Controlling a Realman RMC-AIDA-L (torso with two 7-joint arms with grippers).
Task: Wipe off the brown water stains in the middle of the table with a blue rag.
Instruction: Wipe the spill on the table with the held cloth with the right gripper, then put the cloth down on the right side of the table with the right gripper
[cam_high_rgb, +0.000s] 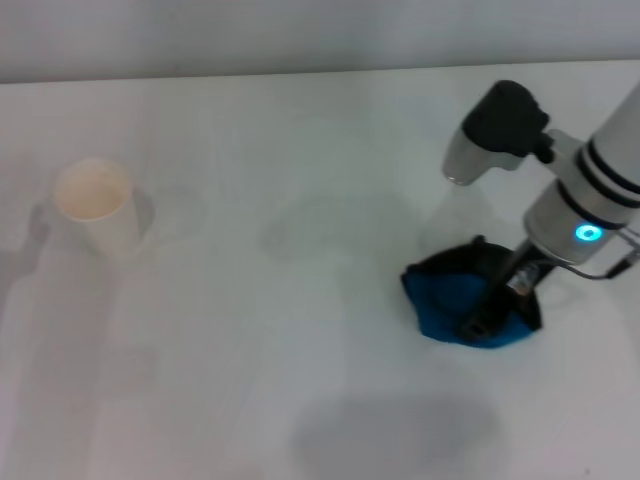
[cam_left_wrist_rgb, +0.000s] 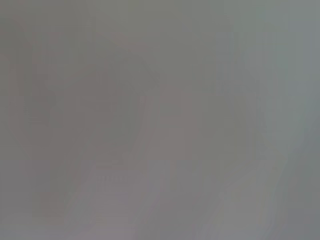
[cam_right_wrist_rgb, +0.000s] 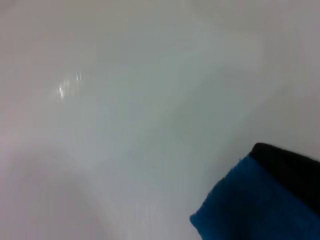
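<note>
The blue rag (cam_high_rgb: 447, 297) lies bunched on the white table (cam_high_rgb: 300, 380) at the right, its black edging turned up. My right gripper (cam_high_rgb: 482, 316) comes down from the right and is shut on the blue rag, pressing it onto the tabletop. In the right wrist view a corner of the blue rag (cam_right_wrist_rgb: 250, 210) with its black edge shows against the bare table (cam_right_wrist_rgb: 125, 100). No brown water stains show in the middle of the table, left of the rag. My left gripper is out of view.
A pale paper cup (cam_high_rgb: 97, 205) stands upright at the far left of the table. The table's back edge (cam_high_rgb: 300, 72) runs along the top. The left wrist view shows only a flat grey surface.
</note>
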